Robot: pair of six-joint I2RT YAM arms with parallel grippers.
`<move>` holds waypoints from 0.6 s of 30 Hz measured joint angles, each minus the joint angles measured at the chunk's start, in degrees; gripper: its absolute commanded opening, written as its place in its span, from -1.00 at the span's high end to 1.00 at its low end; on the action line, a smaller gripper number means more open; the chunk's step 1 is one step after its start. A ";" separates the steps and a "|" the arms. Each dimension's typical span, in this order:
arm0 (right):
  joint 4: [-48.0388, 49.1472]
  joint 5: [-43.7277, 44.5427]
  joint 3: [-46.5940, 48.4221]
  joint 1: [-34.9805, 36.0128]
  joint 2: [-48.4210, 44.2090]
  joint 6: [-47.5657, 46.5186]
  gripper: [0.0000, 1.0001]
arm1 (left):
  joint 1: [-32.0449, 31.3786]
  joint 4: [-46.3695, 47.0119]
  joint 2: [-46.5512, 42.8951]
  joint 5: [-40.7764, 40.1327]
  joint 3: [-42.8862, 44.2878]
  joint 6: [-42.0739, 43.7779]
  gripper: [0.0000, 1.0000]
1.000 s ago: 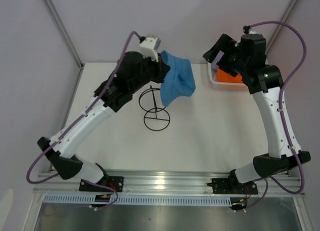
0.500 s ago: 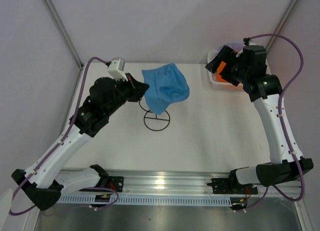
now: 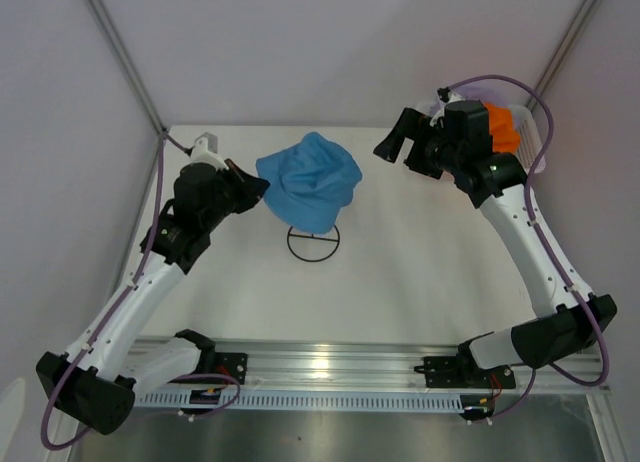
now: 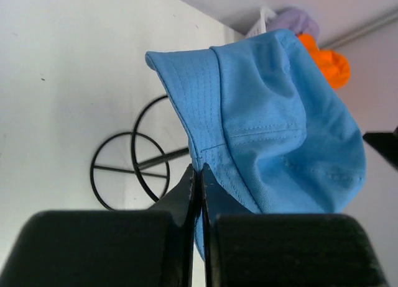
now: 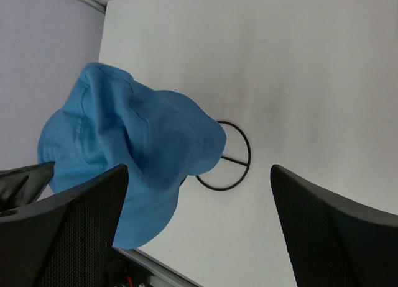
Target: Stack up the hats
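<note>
The blue hat (image 3: 308, 182) hangs over the black wire stand (image 3: 313, 243), crown up and brim drooping. My left gripper (image 3: 256, 188) is shut on the hat's left brim, and the left wrist view shows the blue hat (image 4: 280, 125) pinched between the closed fingertips (image 4: 193, 181). My right gripper (image 3: 398, 146) is open and empty, to the right of the hat and above the table. In the right wrist view the blue hat (image 5: 124, 138) lies ahead, between the spread fingers (image 5: 342, 231). The orange hat (image 3: 501, 128) sits in the basket. The lavender hat (image 4: 292, 20) shows behind it. The pink hat is out of view.
The white mesh basket (image 3: 536, 138) stands at the back right corner behind the right arm. The stand's base ring (image 5: 231, 158) rests on the white table near its middle. Grey walls close the back and both sides.
The left arm drew back and to the left, carrying the blue hat leftward over the stand. The right gripper left the basket and swung left toward the blue hat.
</note>
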 measured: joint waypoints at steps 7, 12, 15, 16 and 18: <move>0.61 -0.37 -0.04 1.27 3.39 -0.28 -0.99 | 2.84 2.54 0.00 0.42 -3.48 -1.05 0.99; 0.57 -0.35 -1.03 1.46 4.68 -0.37 -0.99 | 2.89 4.94 -1.62 1.99 -12.63 -0.85 0.99; 0.83 -0.37 -2.29 1.51 4.74 -0.35 -0.99 | 2.89 6.60 -5.62 2.16 -18.67 -0.66 0.99; 0.85 -0.42 -2.93 1.62 4.79 -0.33 -0.99 | 2.89 7.19 -7.04 2.08 -20.33 -0.68 0.99; 0.90 -0.52 -3.56 1.86 5.18 -0.33 -0.99 | 2.89 7.91 -9.40 1.99 -23.02 -0.70 0.99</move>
